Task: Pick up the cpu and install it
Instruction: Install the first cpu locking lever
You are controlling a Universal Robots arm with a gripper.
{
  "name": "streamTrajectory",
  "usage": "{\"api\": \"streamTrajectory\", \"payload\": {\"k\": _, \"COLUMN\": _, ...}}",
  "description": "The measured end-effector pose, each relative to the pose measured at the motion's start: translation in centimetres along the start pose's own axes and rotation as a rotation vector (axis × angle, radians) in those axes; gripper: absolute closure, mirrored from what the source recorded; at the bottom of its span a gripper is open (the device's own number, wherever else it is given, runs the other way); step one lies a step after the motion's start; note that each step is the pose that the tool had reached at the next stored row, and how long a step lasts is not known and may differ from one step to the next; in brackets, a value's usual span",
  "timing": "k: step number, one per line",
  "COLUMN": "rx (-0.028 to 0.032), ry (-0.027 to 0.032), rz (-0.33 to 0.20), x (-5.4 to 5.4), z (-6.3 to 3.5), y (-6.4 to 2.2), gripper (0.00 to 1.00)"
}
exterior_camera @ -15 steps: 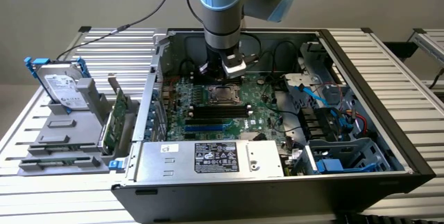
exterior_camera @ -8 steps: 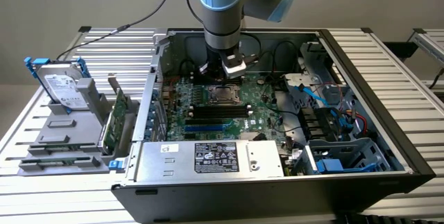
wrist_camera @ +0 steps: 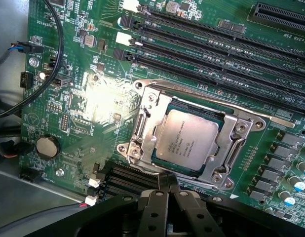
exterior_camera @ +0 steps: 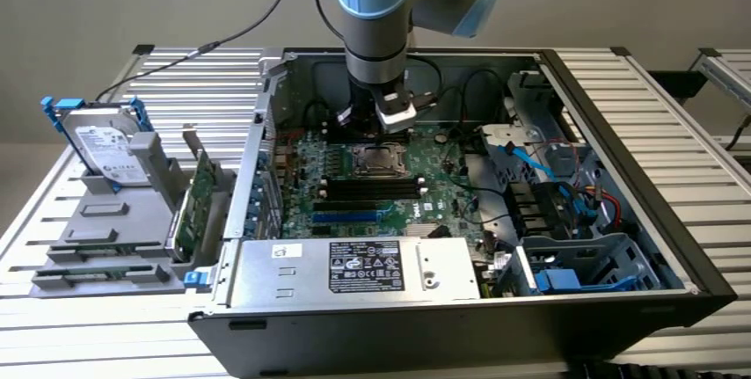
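So, starting at the exterior view's left: the hard drive (exterior_camera: 104, 146) is parked on its stand. Then, inside the open case (exterior_camera: 470, 344), the cpu (wrist_camera: 189, 138) sits in its socket (wrist_camera: 232, 148). The gripper (wrist_camera: 167, 183) hovers just above, pinched together and holding nothing. My worry: one bump skews the chip and bends pins.

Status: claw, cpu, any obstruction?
Claw shut, empty, close to the cpu. Cpu lies flat inside the metal frame on the motherboard. Nothing over the cpu.
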State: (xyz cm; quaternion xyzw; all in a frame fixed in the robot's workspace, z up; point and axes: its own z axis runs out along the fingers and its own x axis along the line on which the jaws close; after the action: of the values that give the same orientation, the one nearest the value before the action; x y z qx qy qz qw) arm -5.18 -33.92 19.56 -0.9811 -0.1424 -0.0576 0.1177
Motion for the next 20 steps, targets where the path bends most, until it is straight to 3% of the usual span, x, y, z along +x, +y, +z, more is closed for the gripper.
{"api": "streamTrajectory", "payload": {"k": 20, "rx": -0.0048, "ry": 0.0066, "rz": 0.031, "x": 0.02, "z": 0.01, "y": -0.03, "gripper": 0.89}}
